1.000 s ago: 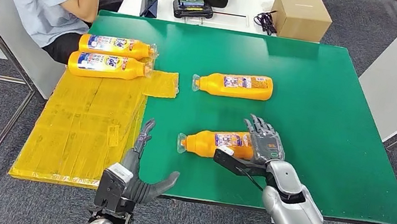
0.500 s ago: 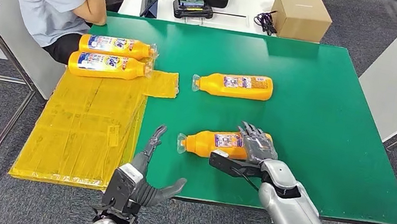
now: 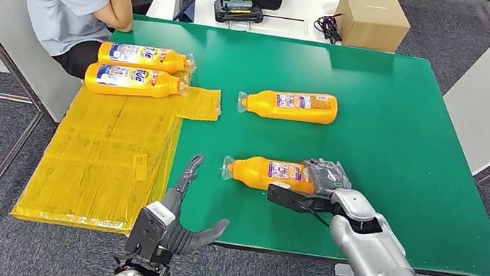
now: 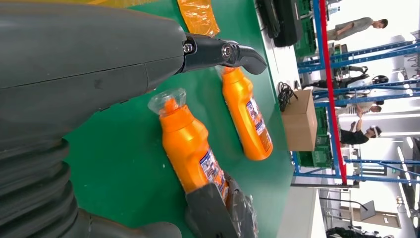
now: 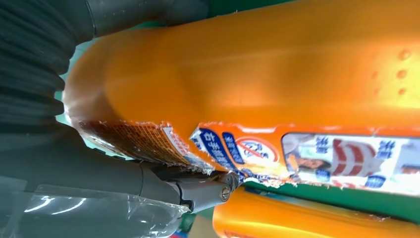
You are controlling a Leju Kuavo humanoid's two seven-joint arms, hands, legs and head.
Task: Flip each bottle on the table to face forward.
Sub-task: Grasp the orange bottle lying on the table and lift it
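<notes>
A green desk (image 3: 404, 132) carries an orange bottle (image 3: 262, 172) lying on its side, its long axis running crosswise and its cap pointing away from the right hand (image 3: 323, 181), which grasps its base. The left hand (image 3: 180, 209) hovers nearby, fingers spread, holding nothing.

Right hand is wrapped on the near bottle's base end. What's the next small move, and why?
Probably roll the wrist to turn the near bottle about its long axis. The right hand grips its base end while it lies flat on the green table, so the grasp looks set. Which label side faces up is hard to tell. The left hand hangs open off the near edge, uninvolved.
</notes>
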